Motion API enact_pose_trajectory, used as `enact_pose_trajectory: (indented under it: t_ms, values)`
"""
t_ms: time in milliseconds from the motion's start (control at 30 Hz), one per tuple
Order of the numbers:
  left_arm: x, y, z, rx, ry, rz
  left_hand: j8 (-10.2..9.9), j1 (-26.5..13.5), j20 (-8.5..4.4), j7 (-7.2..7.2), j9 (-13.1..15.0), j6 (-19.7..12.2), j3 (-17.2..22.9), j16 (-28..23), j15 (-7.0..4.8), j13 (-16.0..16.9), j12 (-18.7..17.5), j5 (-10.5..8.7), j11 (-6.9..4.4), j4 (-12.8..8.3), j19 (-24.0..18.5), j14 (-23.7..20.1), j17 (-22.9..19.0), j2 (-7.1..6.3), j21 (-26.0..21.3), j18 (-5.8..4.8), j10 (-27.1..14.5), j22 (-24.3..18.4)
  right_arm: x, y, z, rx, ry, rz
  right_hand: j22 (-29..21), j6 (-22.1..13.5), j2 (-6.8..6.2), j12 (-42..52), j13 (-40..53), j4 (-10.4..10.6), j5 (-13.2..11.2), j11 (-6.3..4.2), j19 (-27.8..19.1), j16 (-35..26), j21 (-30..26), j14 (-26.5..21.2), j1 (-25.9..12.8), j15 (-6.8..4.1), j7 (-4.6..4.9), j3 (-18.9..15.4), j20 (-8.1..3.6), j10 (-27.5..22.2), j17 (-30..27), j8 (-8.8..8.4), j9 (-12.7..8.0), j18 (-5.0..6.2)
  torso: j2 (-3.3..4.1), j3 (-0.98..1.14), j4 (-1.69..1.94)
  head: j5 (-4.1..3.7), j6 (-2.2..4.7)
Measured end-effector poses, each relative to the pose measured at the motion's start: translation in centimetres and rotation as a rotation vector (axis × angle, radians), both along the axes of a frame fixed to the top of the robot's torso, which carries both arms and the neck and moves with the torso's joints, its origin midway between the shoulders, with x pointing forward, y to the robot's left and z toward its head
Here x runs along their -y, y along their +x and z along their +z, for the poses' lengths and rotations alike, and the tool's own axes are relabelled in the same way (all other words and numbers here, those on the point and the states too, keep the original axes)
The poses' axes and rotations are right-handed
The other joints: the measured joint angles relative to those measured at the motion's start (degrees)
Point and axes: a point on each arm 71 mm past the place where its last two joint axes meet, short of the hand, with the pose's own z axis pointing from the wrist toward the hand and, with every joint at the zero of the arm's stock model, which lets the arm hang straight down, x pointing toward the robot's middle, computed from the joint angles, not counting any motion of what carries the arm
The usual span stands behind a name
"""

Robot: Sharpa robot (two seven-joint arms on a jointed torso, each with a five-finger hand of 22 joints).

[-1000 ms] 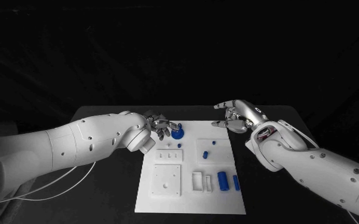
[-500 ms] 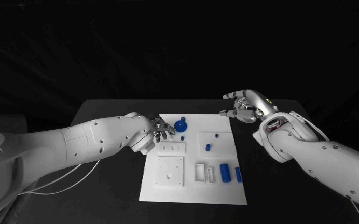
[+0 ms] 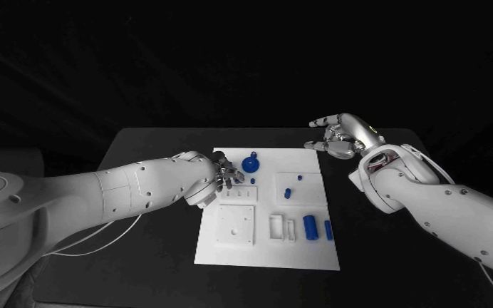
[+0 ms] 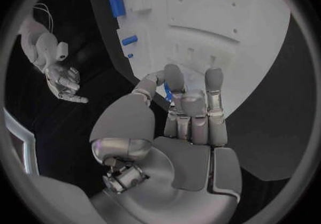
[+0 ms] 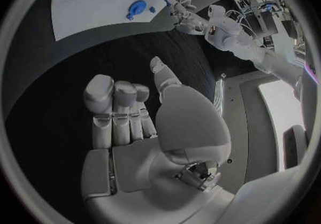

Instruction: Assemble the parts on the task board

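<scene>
Resting on task board (image 3: 308,258), blue parts (image 3: 309,227)

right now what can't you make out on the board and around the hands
- Whether the left hand holds anything: its curled fingers cover a sliver of blue in the left wrist view.
- The shape of the round blue part on the task board: small in the head view.
- The small blue pegs: too small to tell whether they stand in holes.
- The right hand: open above the dark table, nothing in it.
</scene>
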Motion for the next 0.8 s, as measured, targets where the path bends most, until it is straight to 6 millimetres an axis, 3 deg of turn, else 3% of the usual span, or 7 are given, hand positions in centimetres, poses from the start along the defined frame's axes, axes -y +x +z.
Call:
enact_pose_trajectory:
  t_ms: [100,267,400,800]
  values:
    - [0.1,-0.1,-0.2,0.005,0.019,-0.007,-0.01,-0.14,0.00,0.00,0.10,0.00,0.00,0.00,0.04,-0.01,0.07,0.25,0.00,0.00,0.17,0.09,0.07,-0.14,-0.17,0.00,0.00,0.34,0.0,0.0,0.0,-0.002,0.001,0.000,0.00,0.00,0.23,0.00,0.00,0.00,0.46,0.00,0.00,0.00,-0.15,0.00,-0.23,0.00,0.00,0.00,0.00,0.00,0.00,0.00,0.00,0.00,-0.12,0.10,0.08,0.04,-0.25]
    - [0.1,-0.1,-0.6,0.006,0.044,-0.008,-0.19,-0.14,0.00,0.00,0.90,0.00,0.12,-0.41,-0.15,-0.11,0.07,0.28,0.00,-0.12,2.03,0.35,0.60,-0.14,-4.92,-0.02,0.00,6.13,-0.1,0.1,-0.1,-0.005,0.002,0.001,0.00,0.00,0.22,0.00,0.00,-0.16,0.56,0.00,0.00,0.00,-0.15,0.00,-0.22,0.00,0.00,0.16,0.00,0.00,0.00,0.00,0.00,-0.01,-0.30,0.30,0.15,0.23,-0.60]
    - [0.2,-0.3,-1.1,-0.001,0.055,-0.010,-0.34,-0.13,-0.01,0.00,0.93,0.00,0.14,-0.74,-0.25,-0.23,0.07,0.28,0.00,-0.15,2.22,0.63,0.46,-0.13,-6.10,-0.02,0.00,7.59,-0.2,0.1,-0.1,-0.008,0.002,0.000,-0.01,0.00,0.29,0.01,0.00,-0.16,0.88,0.00,0.00,0.00,-0.15,0.00,-0.29,0.00,0.00,0.16,0.00,0.00,0.00,0.00,0.00,0.00,-0.38,0.37,0.15,0.41,-0.70]
    - [0.4,-0.7,-2.2,-0.018,0.074,-0.014,-0.19,-0.12,0.00,0.00,1.68,0.00,0.09,-0.98,-0.08,-0.53,0.07,0.28,0.00,-0.25,2.62,0.81,0.13,-0.13,-7.09,-0.02,0.00,8.97,-0.1,0.3,-0.3,-0.016,0.002,-0.004,-0.01,0.00,0.46,0.02,-0.09,-0.31,0.44,0.00,0.00,0.00,-0.15,0.00,-0.46,0.00,0.00,0.95,0.00,0.00,0.01,0.00,0.00,0.00,-0.39,0.37,0.08,0.65,-0.82]
